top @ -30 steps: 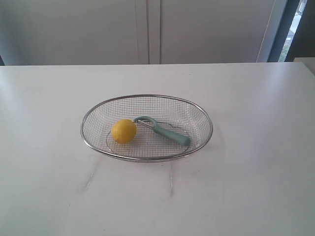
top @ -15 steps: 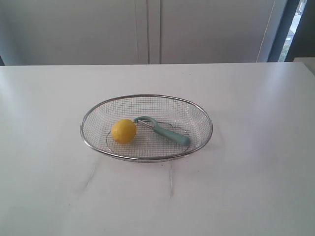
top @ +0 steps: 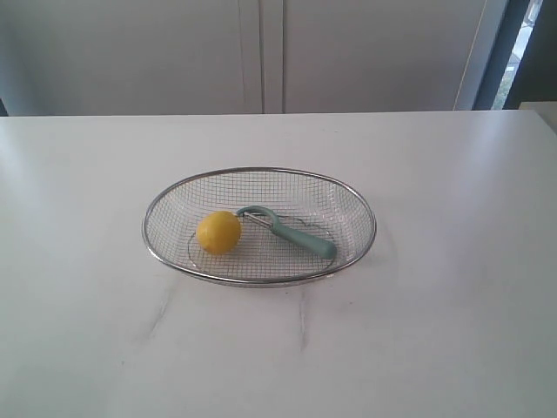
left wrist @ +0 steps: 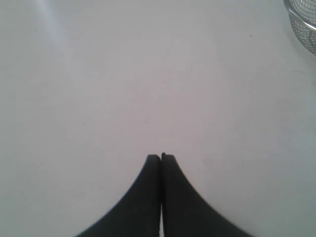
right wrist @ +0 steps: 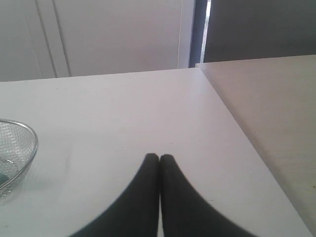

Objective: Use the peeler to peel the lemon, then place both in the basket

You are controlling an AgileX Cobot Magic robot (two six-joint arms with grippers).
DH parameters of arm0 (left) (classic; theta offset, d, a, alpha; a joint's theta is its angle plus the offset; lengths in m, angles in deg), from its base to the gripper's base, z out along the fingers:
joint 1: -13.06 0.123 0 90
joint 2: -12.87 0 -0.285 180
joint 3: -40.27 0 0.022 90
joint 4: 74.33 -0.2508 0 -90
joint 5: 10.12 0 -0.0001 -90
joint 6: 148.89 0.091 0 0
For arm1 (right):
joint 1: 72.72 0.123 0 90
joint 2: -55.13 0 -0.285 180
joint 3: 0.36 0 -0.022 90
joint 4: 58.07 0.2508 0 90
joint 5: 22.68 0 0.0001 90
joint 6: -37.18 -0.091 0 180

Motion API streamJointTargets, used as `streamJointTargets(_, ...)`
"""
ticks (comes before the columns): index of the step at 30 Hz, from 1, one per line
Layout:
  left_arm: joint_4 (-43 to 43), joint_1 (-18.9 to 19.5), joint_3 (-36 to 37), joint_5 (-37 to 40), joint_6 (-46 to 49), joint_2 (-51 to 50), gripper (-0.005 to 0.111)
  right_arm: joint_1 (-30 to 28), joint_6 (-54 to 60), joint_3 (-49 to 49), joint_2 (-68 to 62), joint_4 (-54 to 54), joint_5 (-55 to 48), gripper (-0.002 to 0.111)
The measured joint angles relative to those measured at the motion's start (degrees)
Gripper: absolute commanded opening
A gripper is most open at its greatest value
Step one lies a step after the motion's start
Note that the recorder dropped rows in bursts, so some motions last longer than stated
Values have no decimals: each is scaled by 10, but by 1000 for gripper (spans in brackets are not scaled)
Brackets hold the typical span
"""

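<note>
The lemon (top: pixel 218 232) and the peeler (top: pixel 288 232) both lie inside the basket (top: pixel 259 171) at the table's (top: pixel 452 331) middle, lemon left, touching the peeler's head. The lemon has not been peeled. The left gripper (left wrist: pixel 161 157) and right gripper (right wrist: pixel 159 157) are clenched, empty, well apart from the basket. Nothing blocks the way.

One lemon (top: pixel 218 232), one peeler (top: pixel 287 232), one basket (top: pixel 259 171) (wire mesh).

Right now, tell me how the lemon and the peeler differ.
The lemon is round and yellow; the peeler is long, slim and teal-green. The lemon sits left in the basket; the peeler lies slantwise to its right, its curved head nearest the lemon. Both rest on the mesh floor.
</note>
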Motion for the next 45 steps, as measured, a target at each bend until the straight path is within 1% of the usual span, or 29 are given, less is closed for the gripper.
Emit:
streamJointTargets(9, 0, 0, 0, 0, 0, 0, 0, 0, 0, 14, 1, -37, -8, 0)
streamJointTargets(16, 0, 0, 0, 0, 0, 0, 0, 0, 0, 83, 52, -38, 52, 0)
streamJointTargets(19, 0, 0, 0, 0, 0, 0, 0, 0, 0, 115, 73, -38, 57, 0)
streamJointTargets(21, 0, 0, 0, 0, 0, 0, 0, 0, 0, 135, 76, -38, 63, 0)
streamJointTargets(26, 0, 0, 0, 0, 0, 0, 0, 0, 0, 170, 76, -36, 114, 0)
streamJointTargets(32, 0, 0, 0, 0, 0, 0, 0, 0, 0, 211, 76, -34, 126, 0)
streamJointTargets(40, 0, 0, 0, 0, 0, 0, 0, 39, 0, 242, 76, -34, 143, 0)
streamJointTargets(45, 0, 0, 0, 0, 0, 0, 0, 43, 0, 245, 76, -32, 154, 0)
